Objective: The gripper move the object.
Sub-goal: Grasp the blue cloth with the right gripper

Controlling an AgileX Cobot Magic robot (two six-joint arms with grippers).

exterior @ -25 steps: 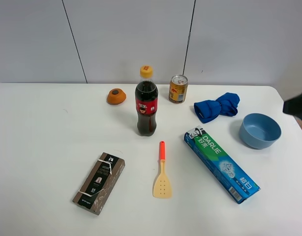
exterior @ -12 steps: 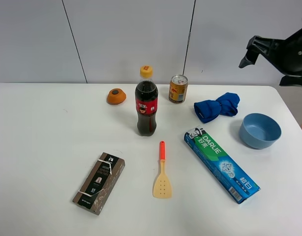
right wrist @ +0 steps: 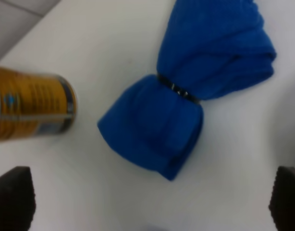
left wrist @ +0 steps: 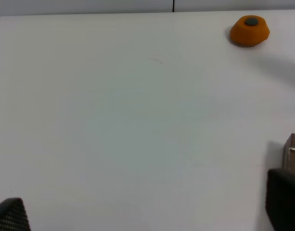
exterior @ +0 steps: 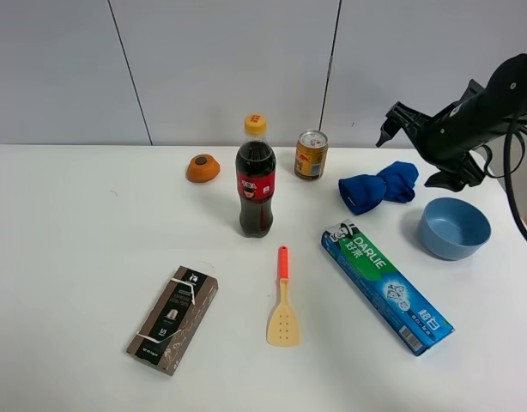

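Exterior high view: the right pincer (exterior: 409, 157) is being carried on a dark arm (exterior: 478, 107) reaching in from the right edge. It is being held just above the object (exterior: 379, 187), apart from it. The object, a royal-blue fleece bundle, is lying on the white counter (exterior: 92, 249) between the gold can (exterior: 311, 154) and the light-blue bowl (exterior: 453, 227).

Half a second ago the same arm was being held higher and nearer the upper right corner. A full second ago only a dark sliver was being shown at the right edge. The object, the cola bottle (exterior: 256, 184), the toothpaste box (exterior: 386, 287), the spatula (exterior: 282, 305) and the brown box (exterior: 173, 319) are being found in unchanged positions.

In the right wrist view this pincer's fingers (right wrist: 13, 199) are being kept wide apart at opposite edges. The cinched bundle is being seen between and beyond them, with the can just beside it.

In the left wrist view the left pincer (left wrist: 147, 211) is likewise being held with its fingers wide apart over bare counter. The orange dome (left wrist: 249, 30) is being seen well apart from it.
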